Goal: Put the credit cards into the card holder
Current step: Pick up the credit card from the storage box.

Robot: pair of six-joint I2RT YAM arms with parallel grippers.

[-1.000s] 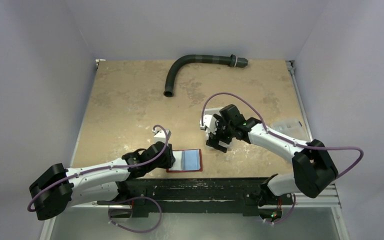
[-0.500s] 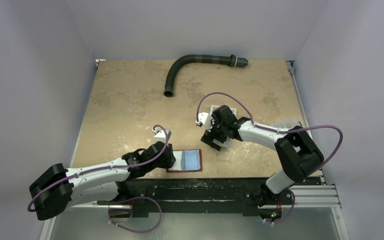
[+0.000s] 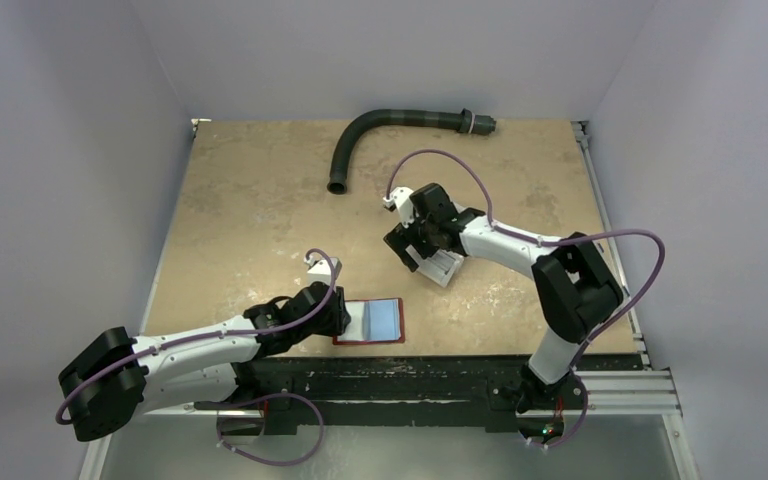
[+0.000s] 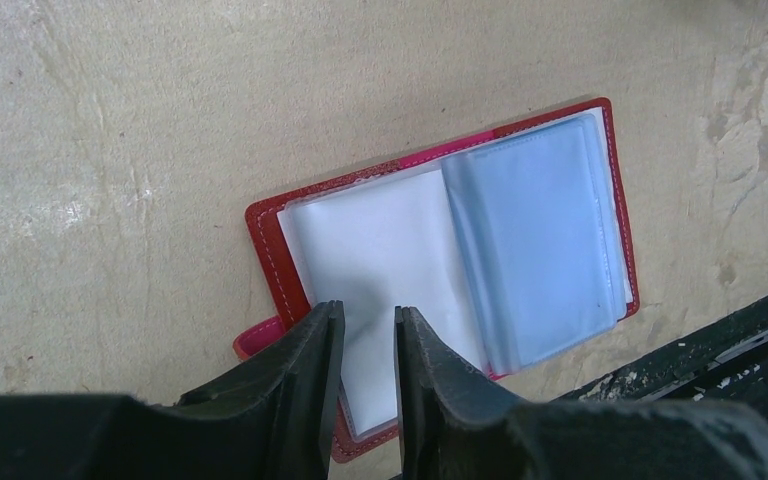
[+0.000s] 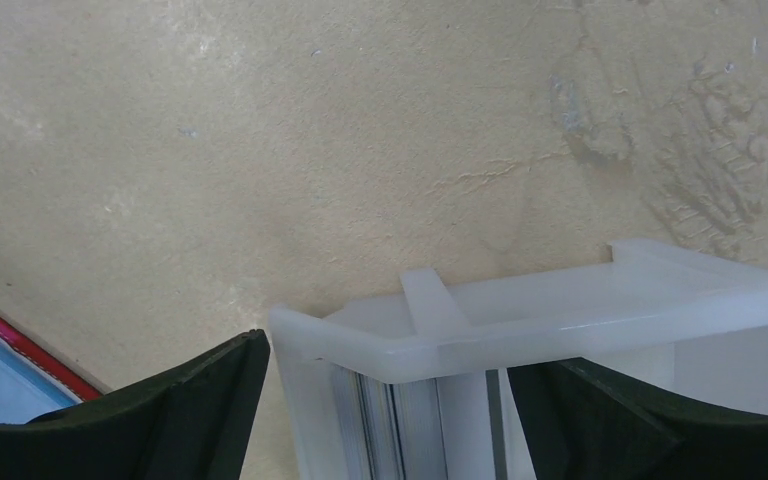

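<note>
Two white-and-black arms, cabled in purple.
The left arm [image 3: 200, 345] and right arm [image 3: 505, 240] are built of white links and black joints; matte black fingers [image 4: 290, 400] are fitted.

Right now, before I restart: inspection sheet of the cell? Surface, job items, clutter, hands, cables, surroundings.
Surface: tan table, scuffed and stained, no spills seen.
Job's things: card holder lies open and flat at the near edge, sleeves up. Thin pale edges stand inside the white bin, likely the credit cards. No loose card seen.
Clutter: black curved hose at the far edge, apart from everything.
Hands: left hand narrowly open over the holder's white page, nothing between the fingers. Right hand wide open, straddling the bin's end.
Cables: purple cable loops off each arm, no snag seen.
Surroundings: pale walls on three sides, black rail along the near edge.
</note>
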